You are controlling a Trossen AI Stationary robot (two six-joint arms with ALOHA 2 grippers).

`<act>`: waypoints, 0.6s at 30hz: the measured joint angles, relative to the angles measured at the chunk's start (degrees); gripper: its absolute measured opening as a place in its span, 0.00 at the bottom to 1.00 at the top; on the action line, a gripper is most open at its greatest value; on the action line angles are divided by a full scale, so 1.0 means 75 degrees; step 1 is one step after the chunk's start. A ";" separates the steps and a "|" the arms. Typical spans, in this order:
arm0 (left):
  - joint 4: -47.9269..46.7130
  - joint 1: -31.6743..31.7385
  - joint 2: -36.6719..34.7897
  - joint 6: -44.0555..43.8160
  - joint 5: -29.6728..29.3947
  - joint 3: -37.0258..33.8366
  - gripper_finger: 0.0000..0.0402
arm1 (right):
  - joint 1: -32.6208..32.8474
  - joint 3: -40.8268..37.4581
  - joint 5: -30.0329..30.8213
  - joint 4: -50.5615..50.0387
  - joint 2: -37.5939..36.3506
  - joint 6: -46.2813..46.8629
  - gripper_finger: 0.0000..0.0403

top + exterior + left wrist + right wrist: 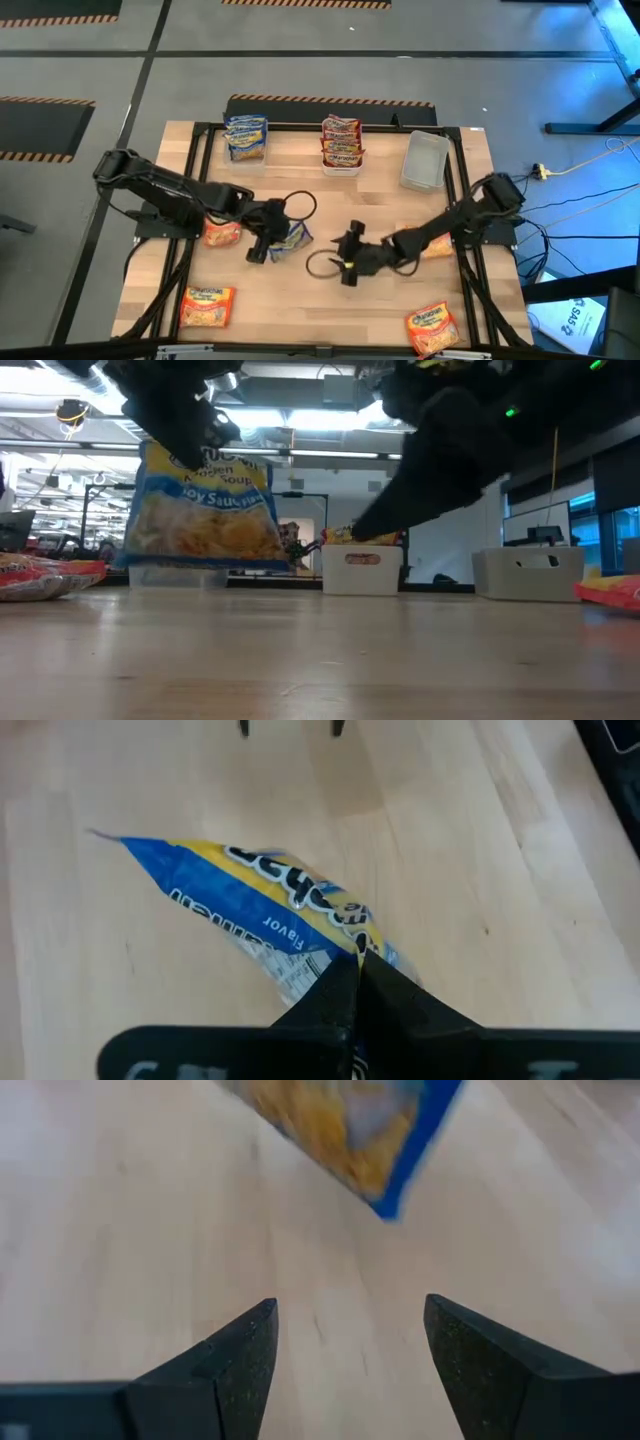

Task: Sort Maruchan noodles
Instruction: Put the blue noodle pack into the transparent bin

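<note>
A: How far along is the sort?

B: Partway, I judge. Blue packets (246, 137) and red packets (341, 143) fill two bins; the clear bin (424, 160) looks empty.

A: And now?

B: The left pincer (262, 247) pinches a blue packet (292, 236) above mid-table; the right pincer (349, 258) is spread, empty. Orange packets (207, 305) lie unsorted near the edges.

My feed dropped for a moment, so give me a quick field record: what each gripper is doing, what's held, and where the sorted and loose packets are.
left gripper: shut on the blue packet, lifted above mid-table
right gripper: open, empty, low over mid-table, facing the blue packet
blue bin: far left, blue packets inside
red bin: far centre, red packets inside
empty bin: far right
loose orange packets: near-left, near-right, one beside the left arm
</note>
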 joint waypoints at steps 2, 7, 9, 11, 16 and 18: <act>-0.0007 -0.0065 0.0074 0.0019 0.0000 -0.0003 0.00 | -0.0331 -0.0381 -0.0688 0.1222 0.0000 -0.0265 0.60; 0.0276 -0.0544 0.0055 0.0027 -0.0178 -0.0003 0.00 | -0.1071 -0.1351 -0.1643 0.3731 0.0000 -0.0457 0.60; 0.0465 -0.0717 0.0055 0.0034 -0.0295 -0.0003 0.00 | -0.1318 -0.1473 -0.2059 0.4356 0.0014 -0.0566 0.60; 0.0598 -0.0859 0.0055 0.0037 -0.0446 -0.0003 0.00 | -0.1514 -0.1447 -0.2619 0.4626 0.0096 -0.0583 0.60; 0.0859 -0.0999 0.0055 0.0172 -0.0859 -0.0003 0.00 | -0.1761 -0.0995 -0.3933 0.4757 0.0359 -0.0614 0.60; 0.0923 -0.0999 0.0055 0.0228 -0.0875 -0.0003 0.00 | -0.1781 -0.0828 -0.4003 0.4737 0.0508 -0.0640 0.60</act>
